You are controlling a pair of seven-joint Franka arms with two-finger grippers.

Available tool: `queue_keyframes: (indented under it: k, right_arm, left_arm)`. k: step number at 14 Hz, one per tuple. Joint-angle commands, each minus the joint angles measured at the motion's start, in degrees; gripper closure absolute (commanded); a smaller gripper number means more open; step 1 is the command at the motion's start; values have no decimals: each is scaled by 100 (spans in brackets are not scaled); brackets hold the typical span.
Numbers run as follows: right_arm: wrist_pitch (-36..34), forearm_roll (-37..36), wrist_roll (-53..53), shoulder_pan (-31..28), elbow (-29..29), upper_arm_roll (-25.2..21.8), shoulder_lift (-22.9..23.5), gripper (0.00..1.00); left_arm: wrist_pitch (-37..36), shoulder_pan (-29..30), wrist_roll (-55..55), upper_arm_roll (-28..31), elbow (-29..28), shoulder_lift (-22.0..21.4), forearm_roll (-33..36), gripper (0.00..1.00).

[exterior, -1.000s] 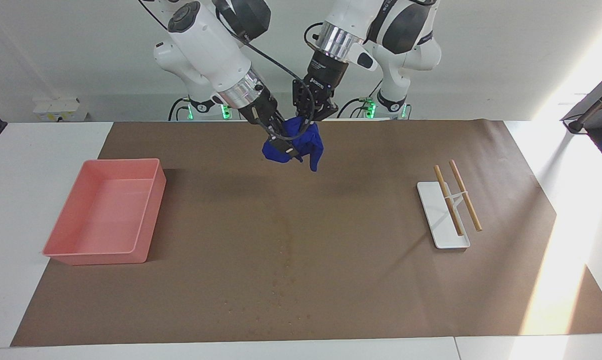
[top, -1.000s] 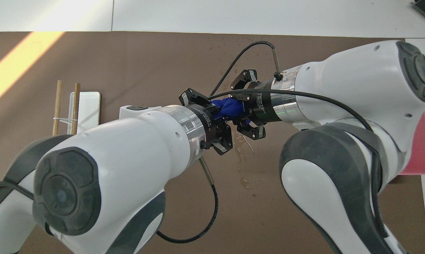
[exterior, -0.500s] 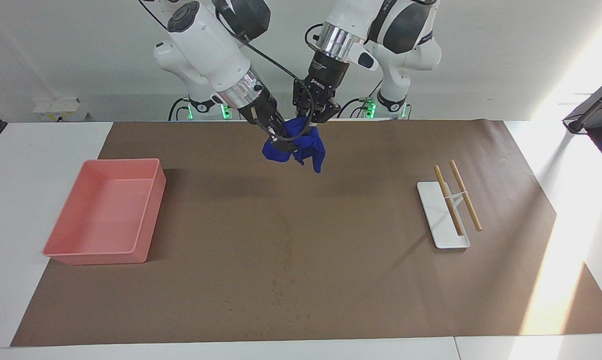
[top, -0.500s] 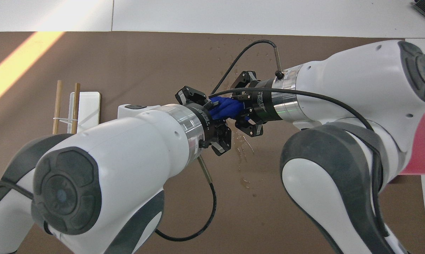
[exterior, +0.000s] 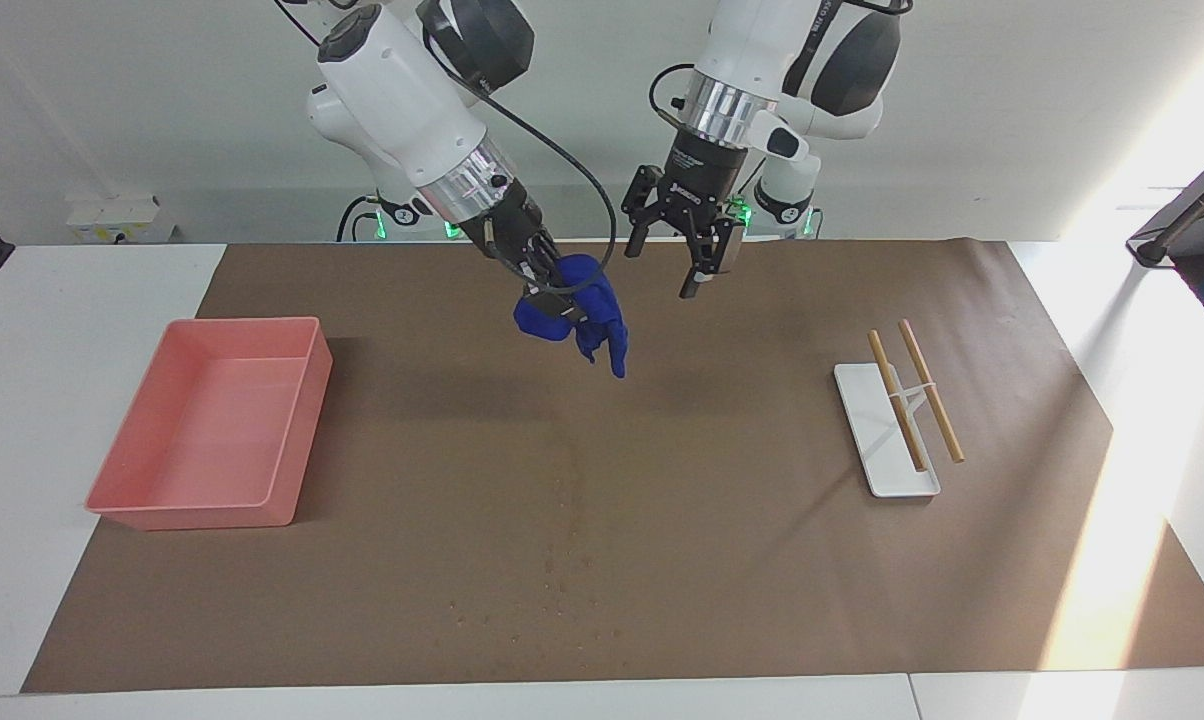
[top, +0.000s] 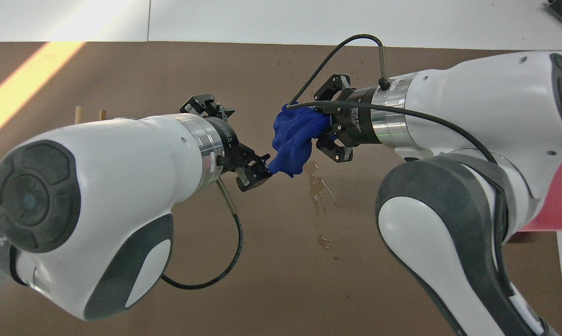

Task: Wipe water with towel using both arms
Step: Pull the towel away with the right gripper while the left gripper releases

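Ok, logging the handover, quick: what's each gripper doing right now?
Left gripper: open, holding nothing, over the brown paper.
Right gripper: shut on the towel.

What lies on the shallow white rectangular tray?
Two tan wooden sticks lie across the shallow white rectangular tray, joined by a thin white band and overhanging its edges. Nothing else shows on it. In the overhead view, the left arm covers almost all of it.
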Motion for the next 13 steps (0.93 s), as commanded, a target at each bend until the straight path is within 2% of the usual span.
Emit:
queue_keyframes:
  k: [1, 5, 9, 13]
  right_arm:
    - [637, -81, -190, -130, 115, 52, 316, 100]
    - [1332, -239, -744, -182, 870, 43, 1414, 100]
    - [1387, -222, -1526, -473, 1810, 52, 2354, 100]
    - [2089, -204, -2229, -534, 1997, 61, 2874, 100]
  left_arm:
    - [-330, 466, 233, -25, -167, -127, 80, 0]
    - [-1068, 1064, 2595, -25, -299, -250, 53, 0]
    - [-1446, 1723, 4484, -16, -606, -443, 36, 0]
    - [-2000, 2365, 6812, -7, -730, -566, 36, 0]
